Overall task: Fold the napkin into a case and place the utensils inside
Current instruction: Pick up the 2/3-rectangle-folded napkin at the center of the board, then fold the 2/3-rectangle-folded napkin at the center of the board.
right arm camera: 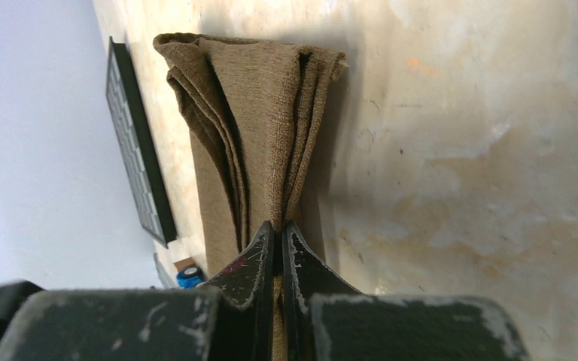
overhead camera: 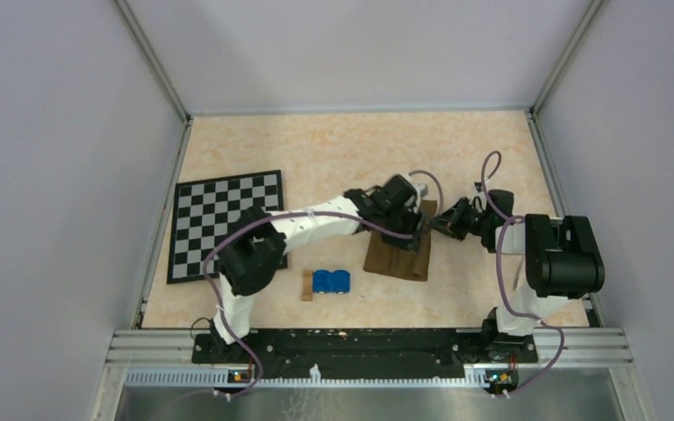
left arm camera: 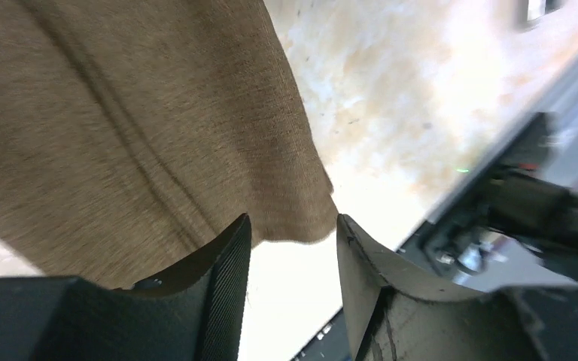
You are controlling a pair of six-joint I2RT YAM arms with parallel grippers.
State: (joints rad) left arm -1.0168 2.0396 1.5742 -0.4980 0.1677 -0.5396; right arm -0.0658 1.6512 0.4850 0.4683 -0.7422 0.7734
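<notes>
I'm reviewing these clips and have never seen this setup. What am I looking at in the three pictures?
Two robot arms stand at the table's near edge. One picture looks down from above; the others come from cameras on each wrist. On the table lie a checkered mat, a wooden block, a blue object and a folded brown napkin. The right end effector is pinched shut on the napkin; the left end effector is open at its corner, holding nothing.

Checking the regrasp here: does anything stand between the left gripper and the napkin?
Nothing visible does. The left gripper stands open right at the corner of the napkin, no object between them. The right gripper is shut on the same cloth, off to one side.
</notes>
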